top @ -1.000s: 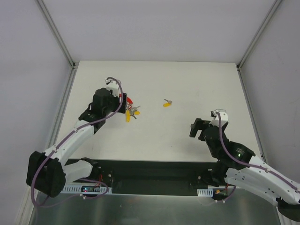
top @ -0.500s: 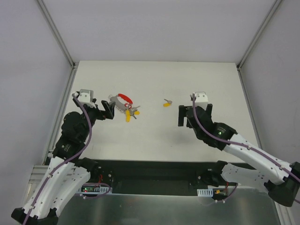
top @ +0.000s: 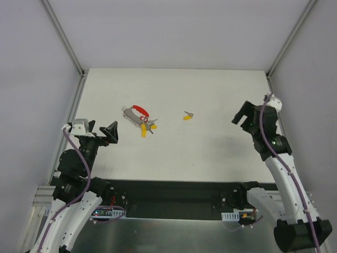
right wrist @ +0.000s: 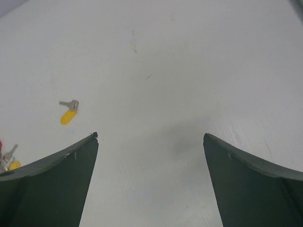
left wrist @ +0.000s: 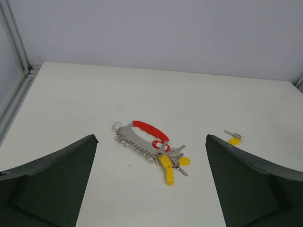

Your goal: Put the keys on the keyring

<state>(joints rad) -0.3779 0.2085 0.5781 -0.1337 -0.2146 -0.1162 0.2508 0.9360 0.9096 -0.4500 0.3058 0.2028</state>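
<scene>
A white worktop (top: 221, 153) sits in a booth with pale grey walls (top: 168, 31). The keyring (top: 138, 116), a red loop on a grey chain strap, lies left of centre with yellow-headed keys (top: 144, 132) bunched at its end. One loose key (top: 188, 116) lies well apart to its right. The left fingers (top: 110, 132), near the left edge, are spread wide and empty, facing the keyring. The right fingers (top: 241, 115), by the right edge, are likewise parted and empty.

Key (top: 188, 116) right of keyring (top: 139, 117) (well apart)
</scene>
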